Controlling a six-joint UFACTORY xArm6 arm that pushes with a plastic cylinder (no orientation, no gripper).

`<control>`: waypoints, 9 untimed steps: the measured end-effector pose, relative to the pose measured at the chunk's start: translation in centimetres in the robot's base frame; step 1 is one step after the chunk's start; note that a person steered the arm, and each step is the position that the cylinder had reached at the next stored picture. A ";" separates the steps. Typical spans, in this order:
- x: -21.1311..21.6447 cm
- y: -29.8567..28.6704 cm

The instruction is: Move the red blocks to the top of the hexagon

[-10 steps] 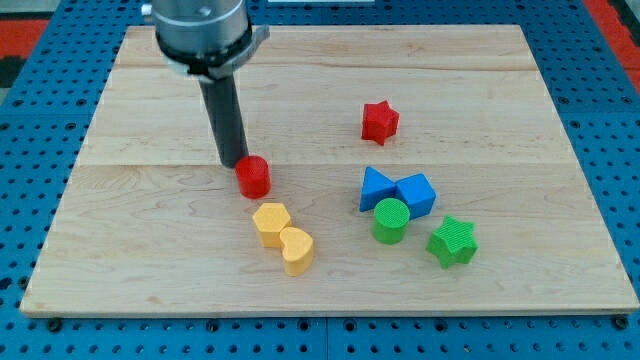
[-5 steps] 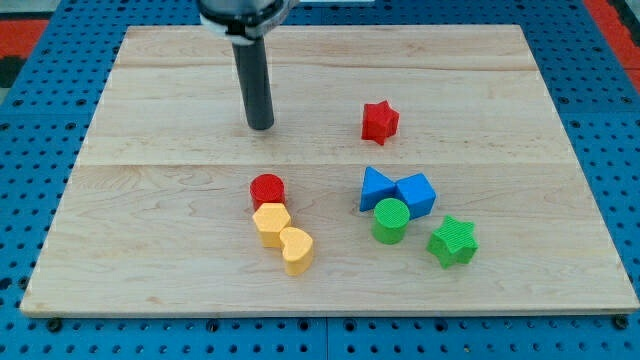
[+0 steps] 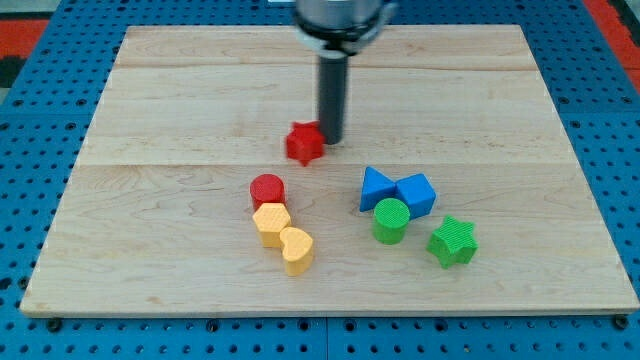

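A yellow hexagon block (image 3: 271, 222) lies low on the wooden board, with a red cylinder (image 3: 267, 189) touching its top side. A red star block (image 3: 305, 143) lies higher up and to the right of the cylinder, apart from it. My tip (image 3: 331, 139) is on the board right against the star's right side. A yellow heart-shaped block (image 3: 297, 250) touches the hexagon's lower right side.
Two blue blocks (image 3: 397, 191) lie side by side right of the middle. A green cylinder (image 3: 390, 220) sits just below them and a green star (image 3: 452, 241) to its right. The wooden board (image 3: 160, 110) rests on a blue pegboard.
The red cylinder was pushed down against the hexagon's top. My tip then swung right, and the red star has slid down-left from the upper right to near the middle.
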State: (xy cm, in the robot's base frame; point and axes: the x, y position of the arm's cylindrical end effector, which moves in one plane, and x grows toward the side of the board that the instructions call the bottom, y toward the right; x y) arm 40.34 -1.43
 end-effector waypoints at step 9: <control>-4.5 -6.6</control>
